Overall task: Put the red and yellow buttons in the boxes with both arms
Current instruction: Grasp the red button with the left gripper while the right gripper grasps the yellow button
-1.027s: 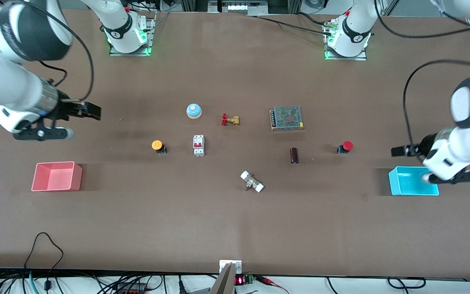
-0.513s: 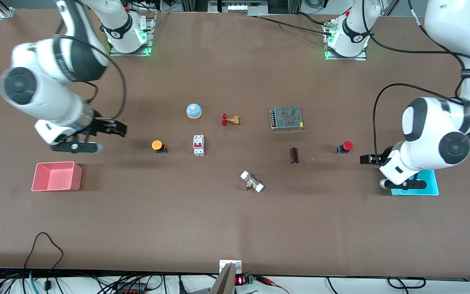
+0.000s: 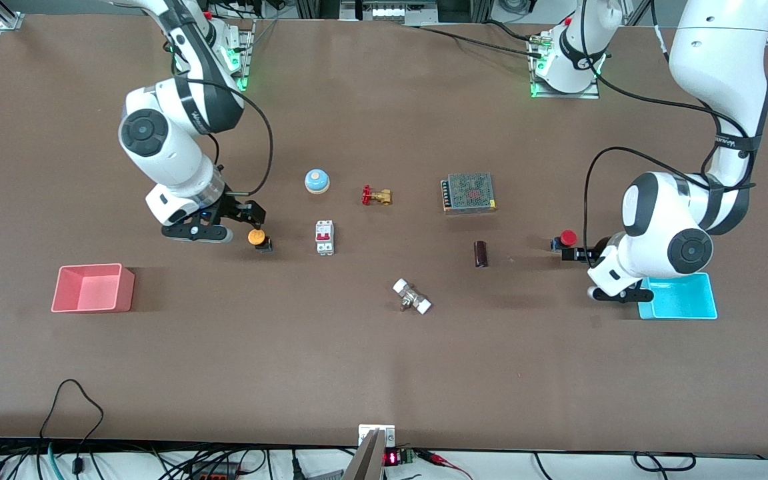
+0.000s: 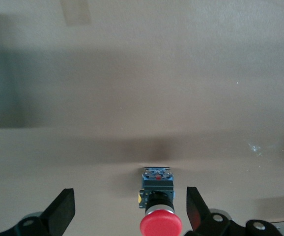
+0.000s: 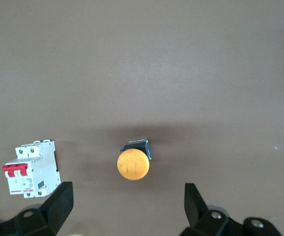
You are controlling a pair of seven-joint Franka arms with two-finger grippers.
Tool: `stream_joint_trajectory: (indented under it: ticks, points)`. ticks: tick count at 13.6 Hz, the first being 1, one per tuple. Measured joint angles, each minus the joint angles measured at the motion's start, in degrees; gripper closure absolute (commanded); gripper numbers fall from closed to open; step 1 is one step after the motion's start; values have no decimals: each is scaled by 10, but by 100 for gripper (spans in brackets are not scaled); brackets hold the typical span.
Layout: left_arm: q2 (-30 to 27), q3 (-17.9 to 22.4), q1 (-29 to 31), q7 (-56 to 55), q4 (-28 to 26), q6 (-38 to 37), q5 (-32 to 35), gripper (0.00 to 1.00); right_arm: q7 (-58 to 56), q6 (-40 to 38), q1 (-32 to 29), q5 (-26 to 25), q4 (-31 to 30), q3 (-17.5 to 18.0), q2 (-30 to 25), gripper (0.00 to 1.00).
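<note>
The yellow button (image 3: 257,237) sits on the table toward the right arm's end, and the pink box (image 3: 94,288) lies nearer the camera at that end. My right gripper (image 3: 255,215) is open well above the yellow button (image 5: 133,163), which lies just ahead of its open fingers (image 5: 58,204). The red button (image 3: 567,239) sits toward the left arm's end, beside the cyan box (image 3: 681,297). My left gripper (image 3: 569,252) is open at the red button (image 4: 160,216), whose cap lies below the fingers (image 4: 196,209), untouched.
Between the buttons lie a white circuit breaker (image 3: 325,237), a blue dome (image 3: 317,181), a brass valve with a red handle (image 3: 376,196), a mesh-topped power supply (image 3: 469,193), a dark cylinder (image 3: 481,254) and a white-capped fitting (image 3: 412,297). The breaker (image 5: 31,168) is close to my right gripper.
Both arms have swung in from the table's ends. The right gripper came to the yellow button, the left gripper from over the cyan box to the red button. Buttons have not moved.
</note>
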Motion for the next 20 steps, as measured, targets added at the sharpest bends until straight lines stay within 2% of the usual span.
stream_joint_trajectory:
  ticks: [3,8,14,18,20]
  points:
    - [0,-1,-11,0,-15,0,-8,0,0,39,-1,-23,-1,1,27,0]
    - [-5,-6,-22,3,-54,29,-23,0,-1,84,-3,-29,-1,1,66,0]
    - [-24,-6,-20,28,-100,55,-23,1,-36,91,-4,-33,-1,1,90,0]
    - [-42,-6,-20,42,-110,66,-23,4,-38,97,-4,-33,-1,2,97,0]
    - [-44,-6,-19,59,-121,91,-23,6,-39,103,-4,-33,-1,4,104,4]
